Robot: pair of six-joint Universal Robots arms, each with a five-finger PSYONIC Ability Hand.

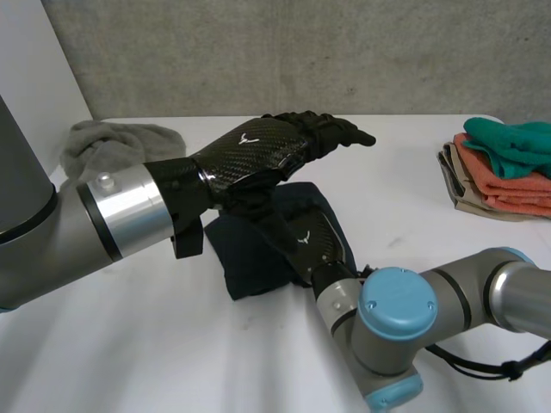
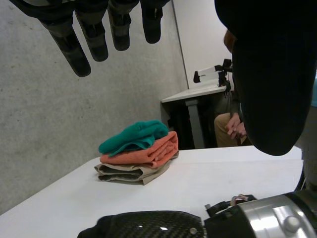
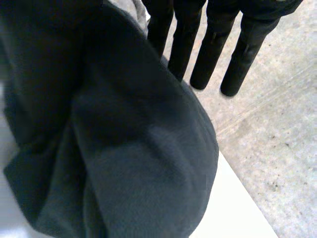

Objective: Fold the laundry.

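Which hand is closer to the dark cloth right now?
Right. The right hand lies against the dark cloth, which bunches at its palm. The left hand hovers above the dark cloth, fingers straight, apparently clear of it.

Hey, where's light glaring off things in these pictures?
Head view: bright streaks on the left hand and its silver wrist ring. Left wrist view: soft, even light on the folded pile, no glare. Right wrist view: the dark cloth is matte and reflects nothing.

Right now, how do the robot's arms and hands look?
The left hand and right hand are black, each with a woven back and a small white mark. The left arm is grey with a silver ring; the right arm grey with a light-blue cap.
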